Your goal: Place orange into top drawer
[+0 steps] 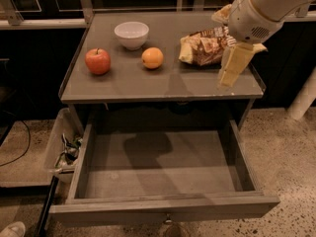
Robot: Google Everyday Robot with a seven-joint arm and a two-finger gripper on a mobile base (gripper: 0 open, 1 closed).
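The orange (pixel 152 58) sits on the grey tabletop (pixel 163 83) near its middle, between a red apple (pixel 98 60) and a crumpled snack bag (pixel 205 47). The top drawer (pixel 163 169) stands pulled open below the tabletop, its flat grey bottom bare, a small knob on its front panel. My gripper (pixel 227 78) hangs from the white arm over the right part of the tabletop, in front of the snack bag and well right of the orange. It holds nothing that I can see.
A white bowl (pixel 132 34) stands at the back of the tabletop behind the orange. A pale bin (pixel 61 147) with clutter sits on the floor left of the drawer. A white post (pixel 303 100) stands at the far right.
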